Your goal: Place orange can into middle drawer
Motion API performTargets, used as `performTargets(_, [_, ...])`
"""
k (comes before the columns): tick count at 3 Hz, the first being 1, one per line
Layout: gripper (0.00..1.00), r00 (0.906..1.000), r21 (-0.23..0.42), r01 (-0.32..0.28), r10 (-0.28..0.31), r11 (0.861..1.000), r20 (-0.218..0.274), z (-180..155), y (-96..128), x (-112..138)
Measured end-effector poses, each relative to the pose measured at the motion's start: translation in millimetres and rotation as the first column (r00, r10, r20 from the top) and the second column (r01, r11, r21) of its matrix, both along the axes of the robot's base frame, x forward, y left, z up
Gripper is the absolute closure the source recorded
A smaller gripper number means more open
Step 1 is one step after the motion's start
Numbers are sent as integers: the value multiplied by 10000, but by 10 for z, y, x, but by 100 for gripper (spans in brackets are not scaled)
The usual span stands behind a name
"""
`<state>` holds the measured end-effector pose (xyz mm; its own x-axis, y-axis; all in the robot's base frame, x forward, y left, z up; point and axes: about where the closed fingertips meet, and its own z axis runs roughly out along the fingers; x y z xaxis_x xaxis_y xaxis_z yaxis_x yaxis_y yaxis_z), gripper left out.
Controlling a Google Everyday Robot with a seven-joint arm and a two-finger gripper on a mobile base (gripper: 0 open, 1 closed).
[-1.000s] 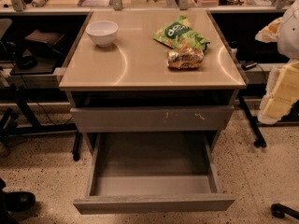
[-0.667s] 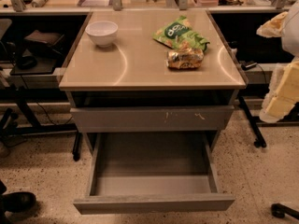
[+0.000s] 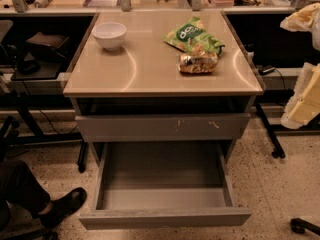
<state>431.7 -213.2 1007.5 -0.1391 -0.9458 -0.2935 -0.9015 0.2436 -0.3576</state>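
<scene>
The scene was a workroom with a speckled floor (image 3: pixel 280 194) and cluttered dark benches behind a grey drawer cabinet with a tan tabletop (image 3: pixel 145 71). On that top stood a white bowl (image 3: pixel 109 34) at the left. At the right, the orange can (image 3: pixel 198 62) lay on its side, touching the near edge of a green snack bag (image 3: pixel 193 35).

Below the top, the drawer front with small orange scratches (image 3: pixel 160 128) was shut. Under it, the middle drawer (image 3: pixel 164 217) stood pulled well out, its smooth grey inside bare.

The gripper seemed to be the pale shape at the upper right edge (image 3: pixel 303 20), with its other pale finger (image 3: pixel 302 101) below it. It was off to the side of the cabinet and well apart from the can. Whether it was wide or narrow could not be told, and it did not appear to hold anything.

Judged from this, the drawer was ready, but the main work remained. The can had not yet been grasped, lifted, carried down over the open drawer or released inside. A person's dark shoe (image 3: pixel 62 207) rested on the floor just left of the drawer.
</scene>
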Motion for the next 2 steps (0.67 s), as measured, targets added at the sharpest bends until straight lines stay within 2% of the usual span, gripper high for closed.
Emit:
performTargets(1, [0, 9996, -294, 24, -33, 9996, -291, 25, -8, 346])
performTargets(2, [0, 9990, -905, -30, -12, 9959, -456, 130, 133, 985])
